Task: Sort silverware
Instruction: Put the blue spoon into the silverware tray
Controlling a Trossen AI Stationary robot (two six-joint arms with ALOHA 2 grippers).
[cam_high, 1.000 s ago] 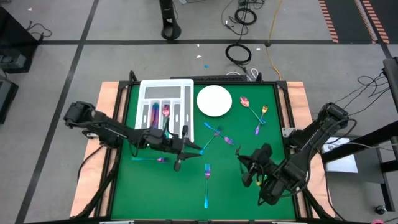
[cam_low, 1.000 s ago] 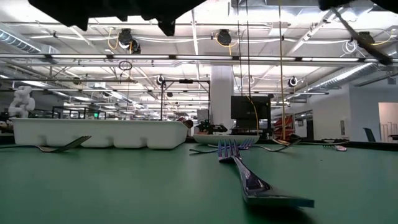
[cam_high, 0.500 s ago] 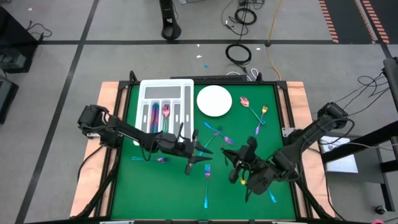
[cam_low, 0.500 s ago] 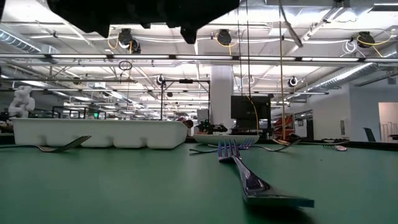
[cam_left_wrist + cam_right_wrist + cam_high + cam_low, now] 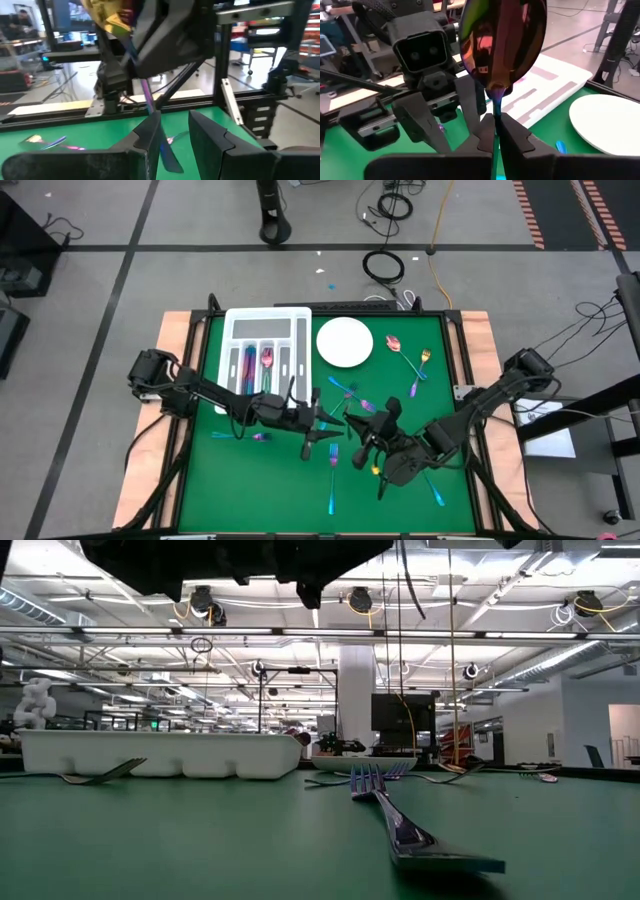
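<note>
My right gripper (image 5: 360, 430) hangs over the middle of the green table, shut on an iridescent spoon whose purple-gold bowl (image 5: 502, 45) fills the right wrist view. My left gripper (image 5: 335, 423) faces it from the table's left, open. The spoon's handle end (image 5: 169, 156) reaches down between the left gripper's fingers (image 5: 150, 135), close to one of them. More silverware lies flat on the table: a fork (image 5: 332, 460) (image 5: 400, 825) near the front, a fork (image 5: 240, 436) at the left, and a blue piece (image 5: 437, 495). My right gripper pinches the spoon's handle just below the bowl (image 5: 495, 102) between its two fingers (image 5: 512, 132). The spoon is lifted clear of the table, its handle running on past the fingers toward the left gripper. My left gripper: I cannot tell whether one finger touches the handle (image 5: 147, 92).
The white divided tray (image 5: 265, 345) (image 5: 160, 753) at the far left holds a few pieces. The round white plate (image 5: 345, 342) sits beside it. Forks (image 5: 345, 390) (image 5: 367, 405) lie mid-table, and a spoon (image 5: 393, 343) and a fork (image 5: 420, 370) at the far right.
My right gripper has carried the spoon from the table's right toward the left, up to the left gripper. My left gripper moved a little toward the right at first, then stayed still.
</note>
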